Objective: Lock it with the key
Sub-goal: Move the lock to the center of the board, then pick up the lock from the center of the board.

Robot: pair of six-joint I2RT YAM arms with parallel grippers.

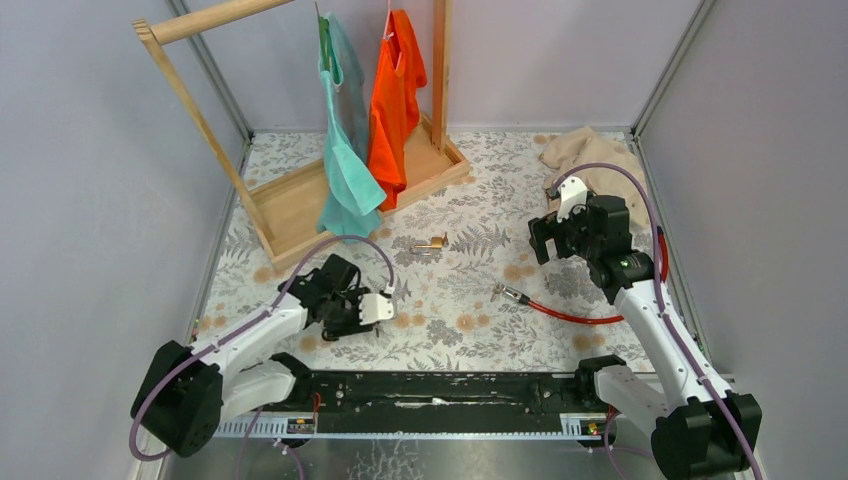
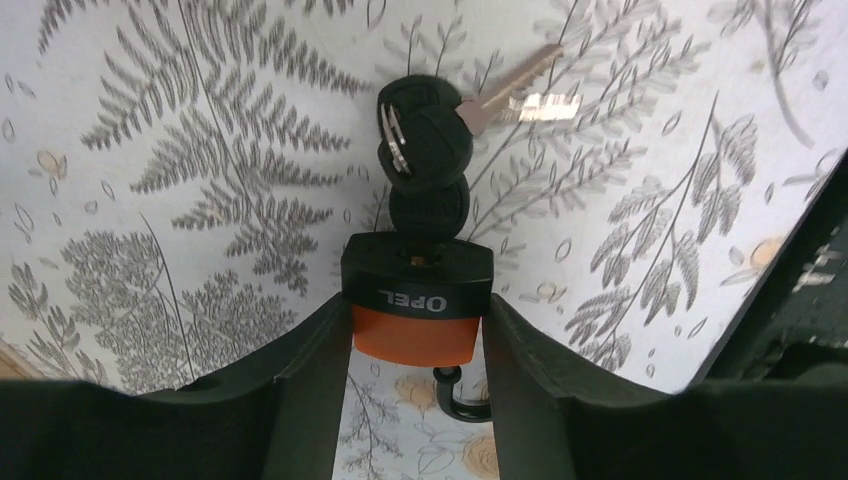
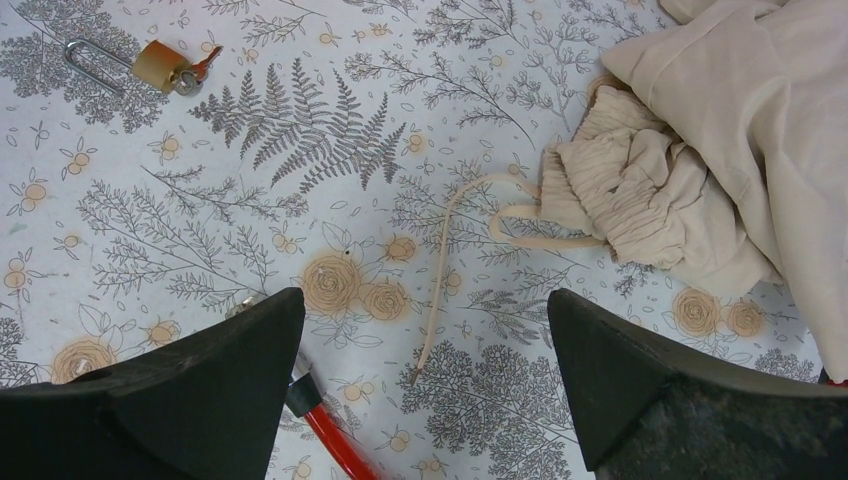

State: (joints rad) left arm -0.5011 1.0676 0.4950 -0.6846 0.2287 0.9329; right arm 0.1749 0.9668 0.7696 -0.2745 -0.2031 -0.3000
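The left end effector (image 2: 418, 315) is down at the counter (image 1: 470, 335), nearer the arm bases than the brass padlock (image 1: 432, 243) and to its left. Its two fingers (image 2: 300, 400) are partly closed on the lock (image 2: 417, 285), one against each side of the black and orange body, which bears the word OPEL. A black-headed key (image 2: 428, 205) is in the lock's end that faces away from the wrist. More keys (image 2: 420, 125) hang from it in a bunch, and one silver key (image 2: 520, 85) blade shows against the fern-print cover. Between the fingers, on the wrist side of the lock, a dark curved piece shows that may be its shackle, but the view is too cramped to be sure.

The right end effector (image 3: 422, 300) hovers to the right of the brass padlock with its fingers spread wide and nothing between them. Below it a pale drawstring (image 3: 445, 270) trails from a beige cloth (image 3: 700, 150) that lies right of the padlock and farther back. A red cable (image 1: 570, 312) lies right of the padlock and nearer the bases.

Behind the padlock and to its left stands a wooden rack (image 1: 300, 200) with a teal shirt (image 1: 345, 160) and an orange shirt (image 1: 395, 100) on hangers.
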